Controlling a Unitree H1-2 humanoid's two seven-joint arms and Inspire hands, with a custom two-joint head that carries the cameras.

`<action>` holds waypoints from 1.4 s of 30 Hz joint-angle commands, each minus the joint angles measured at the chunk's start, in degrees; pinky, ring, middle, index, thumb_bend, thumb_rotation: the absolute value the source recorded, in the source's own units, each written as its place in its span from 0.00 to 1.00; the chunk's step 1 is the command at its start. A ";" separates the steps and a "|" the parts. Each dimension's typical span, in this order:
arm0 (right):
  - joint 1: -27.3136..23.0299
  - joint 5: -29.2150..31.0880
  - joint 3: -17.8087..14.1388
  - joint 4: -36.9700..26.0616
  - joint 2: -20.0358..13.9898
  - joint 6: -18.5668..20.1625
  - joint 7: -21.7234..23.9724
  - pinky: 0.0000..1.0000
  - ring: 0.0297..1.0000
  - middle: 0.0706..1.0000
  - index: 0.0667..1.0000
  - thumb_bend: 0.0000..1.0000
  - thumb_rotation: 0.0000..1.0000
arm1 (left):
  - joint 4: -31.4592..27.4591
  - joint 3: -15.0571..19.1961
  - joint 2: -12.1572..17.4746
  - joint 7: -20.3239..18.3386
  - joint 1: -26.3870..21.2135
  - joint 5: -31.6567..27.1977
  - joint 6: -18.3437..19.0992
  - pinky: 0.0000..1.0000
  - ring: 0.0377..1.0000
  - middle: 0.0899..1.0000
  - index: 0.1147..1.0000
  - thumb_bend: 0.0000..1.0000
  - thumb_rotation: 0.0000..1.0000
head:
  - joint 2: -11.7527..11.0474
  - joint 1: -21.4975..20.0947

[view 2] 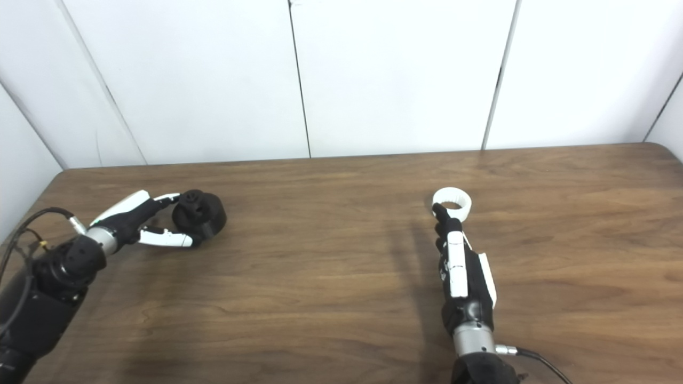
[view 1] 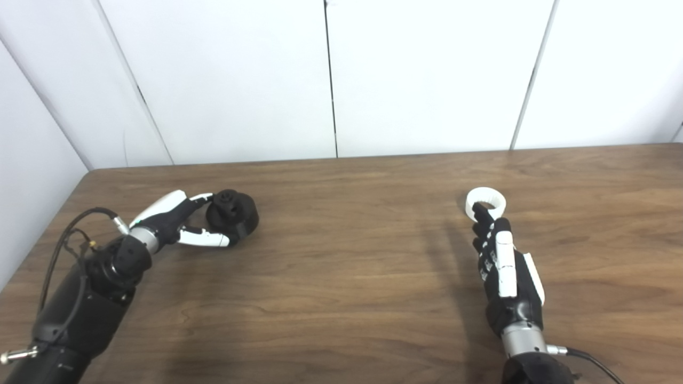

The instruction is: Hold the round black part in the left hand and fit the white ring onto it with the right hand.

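Note:
The round black part (view 1: 233, 213) rests on the wooden table (view 1: 352, 256) at the left. My left hand (view 1: 181, 221) reaches it from the left, with fingers (view 1: 201, 199) touching its upper edge and the thumb (view 1: 208, 239) along its near side. The hand is open around the part, which still sits on the table. The white ring (view 1: 486, 203) lies flat on the table at the right. Just in front of it is my right hand (view 1: 499, 256), open with its fingers stretched straight, the fingertips (view 1: 478, 211) at the ring's near rim.
White wall panels (view 1: 331, 80) rise behind the table's far edge. A side wall (view 1: 32, 160) stands close to the table's left edge. Cables trail from both wrists, one cable (view 1: 64, 240) beside the left forearm.

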 commanded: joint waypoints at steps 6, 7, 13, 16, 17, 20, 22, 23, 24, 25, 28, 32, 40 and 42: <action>-1.22 -0.72 0.32 -1.64 0.69 -2.46 0.03 1.00 0.97 0.95 0.86 0.55 1.00 | 2.25 0.58 0.18 3.10 -4.86 1.93 -1.14 0.93 1.00 0.96 0.91 1.00 0.49 | 0.01 -0.10; -1.15 -0.84 0.36 -1.67 0.64 -2.48 0.04 1.00 0.97 0.95 0.86 0.55 1.00 | 2.57 0.48 0.02 3.34 -5.08 2.25 -1.09 0.92 1.00 0.96 0.91 1.00 0.49 | 0.01 -0.10; -1.01 -1.16 0.37 -1.83 0.35 -2.30 0.20 1.00 0.97 0.95 0.85 0.55 1.00 | 2.78 0.02 -0.70 3.61 -5.75 3.47 -0.61 0.88 1.00 0.95 0.91 1.00 0.49 | -0.22 0.06; -0.97 -1.22 0.43 -1.92 0.18 -2.34 0.35 1.00 0.98 0.95 0.85 0.55 1.00 | 3.55 -0.11 -1.04 4.34 -5.97 3.64 -1.57 0.86 1.00 0.93 0.91 1.00 0.49 | -0.22 0.03; -0.96 -1.15 0.43 -1.92 0.13 -2.43 0.43 1.00 0.98 0.95 0.86 0.55 1.00 | 3.80 -0.08 -1.19 4.56 -6.03 3.62 -1.78 0.85 1.00 0.93 0.91 1.00 0.49 | -0.30 0.11; -0.97 -1.17 0.41 -1.92 0.02 -2.52 0.41 1.00 0.98 0.95 0.86 0.53 1.00 | 3.86 0.06 -1.56 4.73 -6.00 3.46 -1.76 0.85 1.00 0.94 0.91 1.00 0.49 | -0.27 0.06; -0.97 -1.24 0.38 -2.05 0.03 -2.32 0.28 1.00 0.99 0.95 0.86 0.53 1.00 | 3.79 0.15 -1.72 4.72 -5.93 3.27 -1.71 0.86 1.00 0.94 0.91 1.00 0.49 | -0.17 0.07; -0.97 -1.18 0.32 -2.13 0.08 -2.22 0.23 1.00 1.00 0.95 0.86 0.53 1.00 | 3.77 0.17 -1.79 4.72 -5.90 3.23 -1.69 0.86 1.00 0.94 0.91 1.00 0.49 | -0.17 0.07; -0.96 -1.11 0.27 -2.19 0.12 -2.17 0.20 1.00 1.00 0.95 0.86 0.53 1.00 | 3.76 0.16 -1.83 4.72 -5.87 3.23 -1.68 0.86 1.00 0.94 0.91 1.00 0.49 | -0.17 0.07; -0.95 -1.00 0.21 -2.29 0.16 -1.98 0.18 1.00 1.00 0.96 0.86 0.53 1.00 | 3.79 0.12 -1.84 4.75 -5.85 3.27 -1.82 0.85 0.99 0.93 0.91 1.00 0.49 | -0.19 0.03; -0.89 -0.73 0.02 -2.37 0.10 -1.84 0.24 1.00 1.00 0.96 0.87 0.54 1.00 | 4.18 -0.05 -1.77 4.49 -5.84 2.95 -2.84 0.83 0.98 0.92 0.90 1.00 0.49 | -0.16 -0.03; -0.91 -0.53 -0.20 -2.10 -0.12 -2.48 0.37 1.00 1.00 0.96 0.88 0.56 1.00 | 4.47 -0.60 -1.73 3.69 -6.12 3.35 -2.87 0.84 0.99 0.94 0.87 1.00 0.50 | -0.04 -0.02; -0.75 -0.92 -0.16 -2.45 -0.31 -2.31 0.40 1.00 1.00 0.95 0.88 0.56 1.00 | 4.20 -0.86 -2.08 3.55 -6.09 3.83 -2.47 0.86 1.00 0.93 0.82 1.00 0.46 | 0.05 0.00; -0.75 -0.87 -0.15 -2.54 -0.36 -2.19 0.45 1.00 1.00 0.95 0.89 0.56 1.00 | 4.14 -0.86 -2.13 3.50 -6.09 3.78 -2.43 0.87 1.00 0.93 0.80 1.00 0.43 | 0.05 0.00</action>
